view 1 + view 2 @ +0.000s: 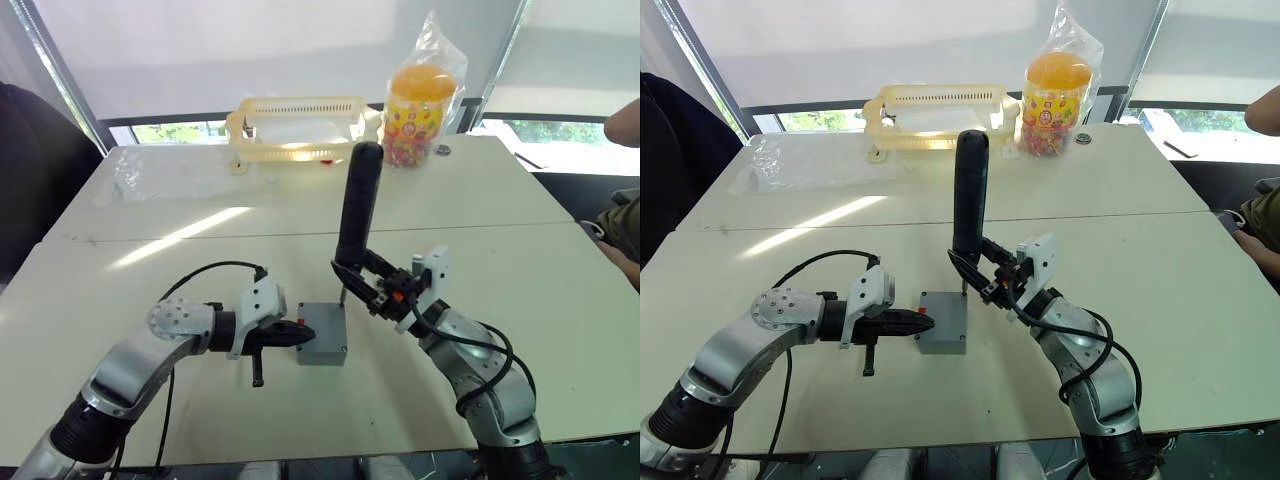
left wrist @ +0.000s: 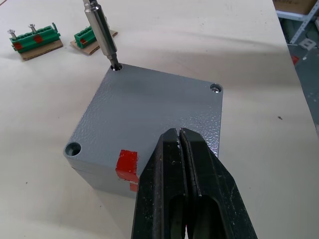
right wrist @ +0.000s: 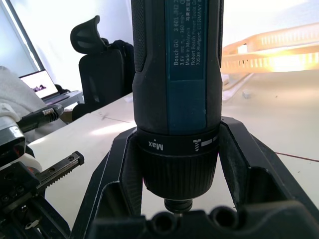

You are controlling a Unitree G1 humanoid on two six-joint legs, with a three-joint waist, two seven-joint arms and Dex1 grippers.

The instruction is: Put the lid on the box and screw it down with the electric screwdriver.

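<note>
The grey lid (image 2: 149,109) sits on the grey box (image 1: 322,345) near the table's front middle, and a red mark (image 2: 126,162) shows on the side facing my left arm. My left gripper (image 2: 179,133) is shut, its tips resting on the lid's edge beside the red mark. My right gripper (image 1: 366,282) is shut on the black electric screwdriver (image 1: 357,205), holding it upright. The screwdriver's metal bit (image 2: 101,26) stands in the lid's far corner hole. A screw head (image 2: 215,88) shows in another corner, and a third corner hole (image 2: 73,148) looks empty.
Two small green blocks (image 2: 35,40) lie on the table beyond the box. At the back stand a yellow basket (image 1: 297,125) and a bagged orange snack jar (image 1: 424,95). A clear plastic bag (image 1: 140,172) lies back left. A person's arm (image 1: 622,120) shows at the right edge.
</note>
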